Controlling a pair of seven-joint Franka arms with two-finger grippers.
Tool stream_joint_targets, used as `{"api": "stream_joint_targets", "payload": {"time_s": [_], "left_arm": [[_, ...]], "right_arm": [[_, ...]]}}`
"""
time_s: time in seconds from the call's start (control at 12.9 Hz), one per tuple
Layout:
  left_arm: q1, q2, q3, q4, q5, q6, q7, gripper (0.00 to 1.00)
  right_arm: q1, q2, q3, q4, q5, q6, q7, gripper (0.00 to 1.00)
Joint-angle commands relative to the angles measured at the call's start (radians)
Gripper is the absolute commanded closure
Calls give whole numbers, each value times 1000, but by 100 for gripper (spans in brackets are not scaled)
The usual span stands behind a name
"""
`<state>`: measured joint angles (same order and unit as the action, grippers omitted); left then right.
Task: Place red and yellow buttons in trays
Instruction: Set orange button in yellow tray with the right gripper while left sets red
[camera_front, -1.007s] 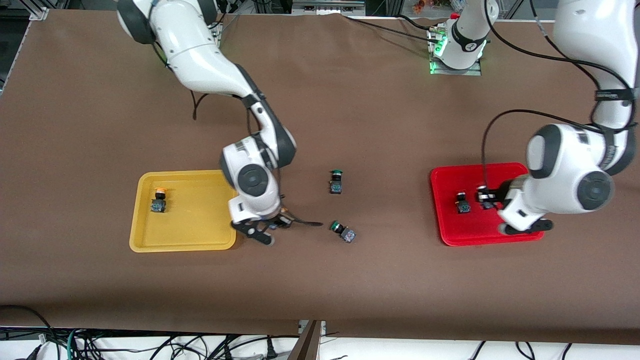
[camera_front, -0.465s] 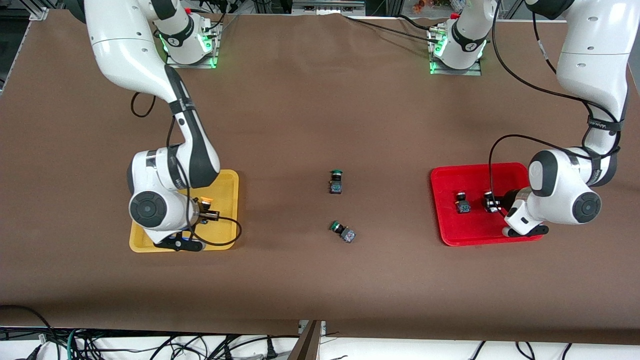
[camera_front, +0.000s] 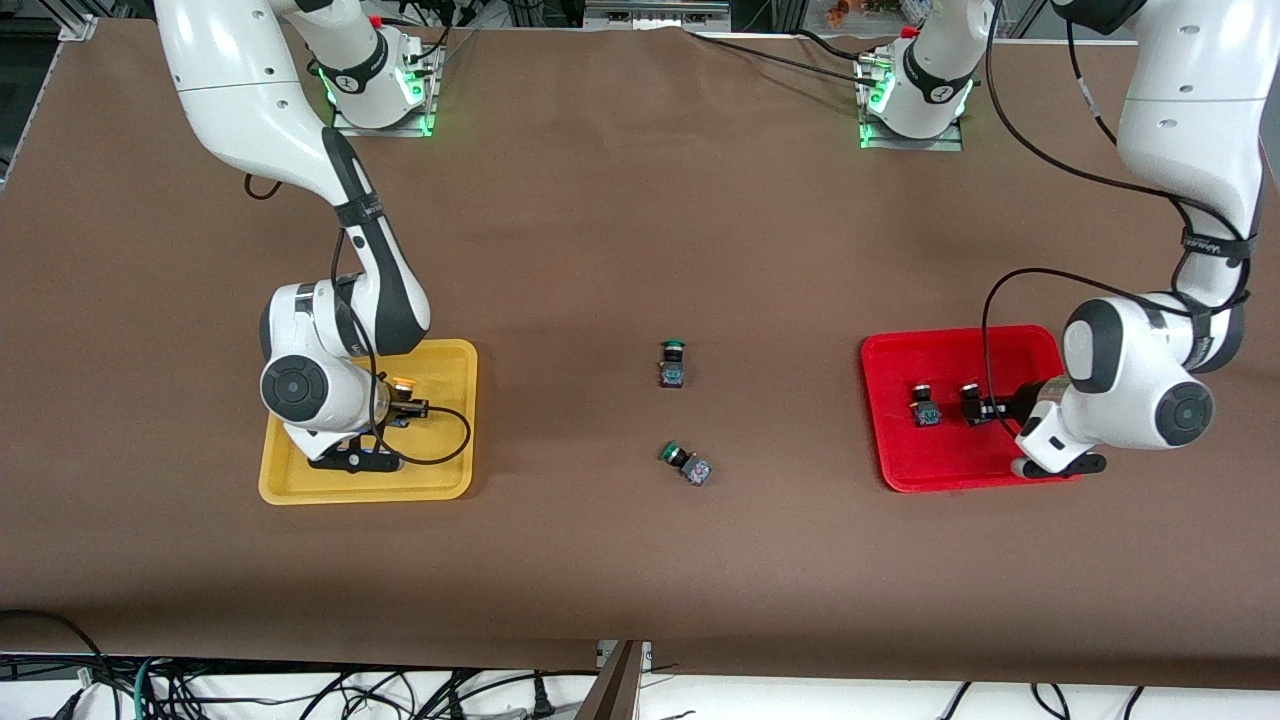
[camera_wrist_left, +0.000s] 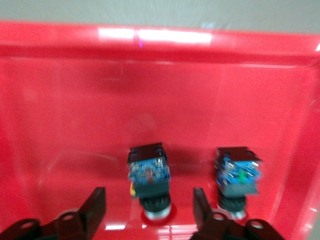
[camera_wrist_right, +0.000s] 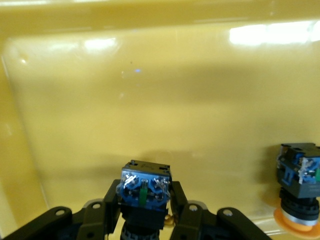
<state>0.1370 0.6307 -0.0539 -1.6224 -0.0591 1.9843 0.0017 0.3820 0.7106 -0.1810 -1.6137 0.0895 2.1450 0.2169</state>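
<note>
My right gripper (camera_front: 398, 408) is shut on a yellow-capped button (camera_front: 403, 386) low over the yellow tray (camera_front: 440, 480). In the right wrist view the fingers (camera_wrist_right: 111, 200) clamp its black-and-blue body (camera_wrist_right: 145, 190). A second yellow button (camera_wrist_right: 298, 192) stands on the yellow tray's floor (camera_wrist_right: 150, 100) beside it and is hidden by the arm in the front view. My left gripper (camera_front: 988, 410) is open over the red tray (camera_front: 890, 440). A red-capped button (camera_wrist_left: 149, 175) lies between its spread fingers, untouched. A second red button (camera_wrist_left: 237, 175) sits beside it (camera_front: 925, 408).
Two green-capped switches rest on the brown table between the trays, one (camera_front: 672, 364) farther from the front camera and one (camera_front: 686, 464) nearer, lying tilted. Both arm bases stand at the table's back edge.
My right arm has carried the yellow button from the table beside the yellow tray to over that tray. My left gripper has let go of the red button and drawn back a little.
</note>
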Motion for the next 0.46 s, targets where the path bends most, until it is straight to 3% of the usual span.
{"api": "stream_joint_targets", "payload": {"time_s": [0.0,0.39], "left_arm": [[19,-176,0,5,16,-160,0,0],[9,-256,-18,373,18,-564,3,0]], "right_arm": [[3,-49,0,-45,1,10,-10,1],[-2,-138,-34,73,-16,-101,-31,0]]}}
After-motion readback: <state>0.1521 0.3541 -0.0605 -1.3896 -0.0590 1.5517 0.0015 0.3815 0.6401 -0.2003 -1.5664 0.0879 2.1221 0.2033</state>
